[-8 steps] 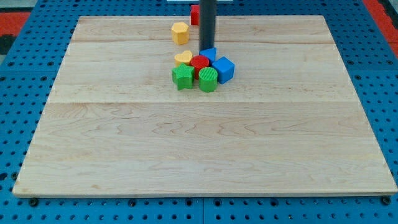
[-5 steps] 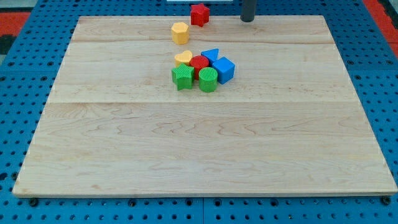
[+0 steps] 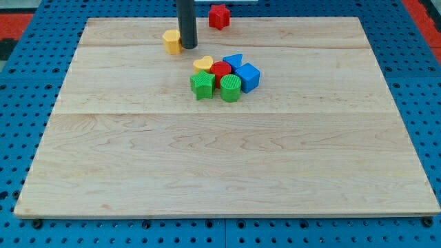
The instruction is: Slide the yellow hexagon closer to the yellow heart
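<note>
**Tip pressed to the yellow hexagon's right side**

The rod's tip [image 3: 188, 47] is seen planted on the wooden tabletop [image 3: 227, 165], touching the right side of the yellow hexagon [image 3: 171, 41] near the view's top. No claw is fitted, so nothing is seen either apart or together. The yellow heart [image 3: 202, 64] is found lower and to the view's right, near the hexagon but apart from it. Packed against the heart are the red block [image 3: 220, 69], blue triangle [image 3: 234, 60], blue cube [image 3: 249, 77], green star [image 3: 202, 85] and green cylinder [image 3: 230, 88]. A red star [image 3: 219, 15] is seen alone at the top edge.
</note>
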